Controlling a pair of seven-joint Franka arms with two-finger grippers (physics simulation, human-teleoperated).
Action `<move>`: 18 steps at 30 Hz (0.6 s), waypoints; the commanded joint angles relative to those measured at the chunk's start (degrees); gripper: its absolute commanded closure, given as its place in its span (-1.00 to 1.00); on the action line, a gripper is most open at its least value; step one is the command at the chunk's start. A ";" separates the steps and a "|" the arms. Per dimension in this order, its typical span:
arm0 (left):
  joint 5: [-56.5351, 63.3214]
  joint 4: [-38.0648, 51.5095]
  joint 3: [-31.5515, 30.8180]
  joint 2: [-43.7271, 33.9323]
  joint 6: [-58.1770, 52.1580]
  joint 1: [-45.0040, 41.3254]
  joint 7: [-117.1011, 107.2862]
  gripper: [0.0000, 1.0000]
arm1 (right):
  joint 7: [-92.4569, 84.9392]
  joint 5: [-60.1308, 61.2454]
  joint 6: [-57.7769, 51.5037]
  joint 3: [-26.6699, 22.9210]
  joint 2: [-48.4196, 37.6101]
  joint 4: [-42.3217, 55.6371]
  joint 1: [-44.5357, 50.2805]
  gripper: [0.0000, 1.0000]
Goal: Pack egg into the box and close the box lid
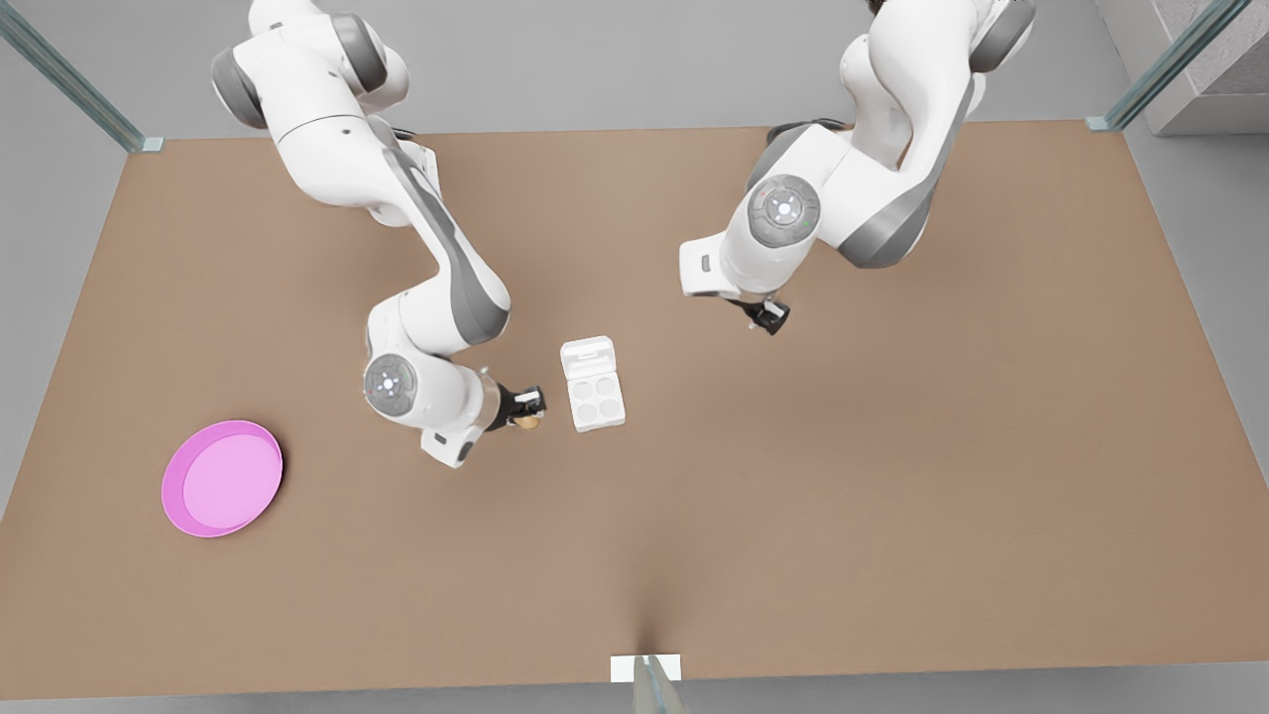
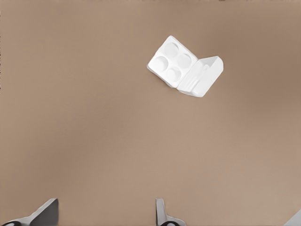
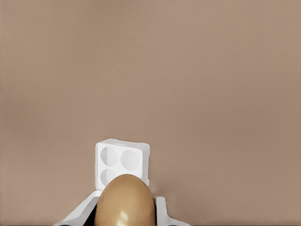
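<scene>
Gripping egg (image 3: pixel 125 200): right gripper (image 1: pixel 527 409) beside box (image 1: pixel 597 399) | cups empty, box lid (image 1: pixel 587 356) open | left gripper (image 1: pixel 767 315) spread | plate (image 1: pixel 222 478) bare

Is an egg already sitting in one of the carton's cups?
No: all four cups of the box are empty, and the egg is in the right gripper.

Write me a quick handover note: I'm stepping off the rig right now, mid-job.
Right gripper: shut on the egg, just off the carton toward the front view's left.
Left gripper: open, holding nothing, waiting above the table away from the carton.
Carton: all four cups bare, lid flipped open.
Pink plate: far off to the front view's left, bare.
Done: egg picked up.
Left: set egg in a cup, release, close lid.
</scene>
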 commanded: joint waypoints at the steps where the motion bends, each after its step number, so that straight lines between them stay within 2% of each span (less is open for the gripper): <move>1: 0.77 0.21 0.13 0.81 4.73 0.25 -1.08 -1.00 | 27.01 -2.23 -0.75 0.20 1.27 1.37 0.93 -0.09; 4: 0.60 0.30 0.92 0.19 4.47 1.13 -1.17 -1.00 | 28.06 -0.29 0.83 0.20 1.36 1.38 1.90 -0.09; 6: 0.42 0.65 5.75 -0.69 3.77 1.13 -1.35 -1.00 | 28.24 1.81 2.07 0.20 1.88 1.46 3.21 -0.09; 9: 2.00 0.48 9.36 -1.21 1.48 1.22 -1.35 -1.00 | 28.33 1.64 4.88 0.02 3.99 1.29 5.41 -0.08; 14: 1.65 0.30 11.56 0.46 -0.37 1.22 -1.08 -1.00 | 27.97 -1.35 5.49 -0.50 7.51 0.32 6.29 -0.08; 18: 1.65 0.13 11.56 1.25 -0.37 1.22 -1.44 -1.00 | 28.24 -1.17 10.41 -0.59 12.08 0.76 7.78 -0.08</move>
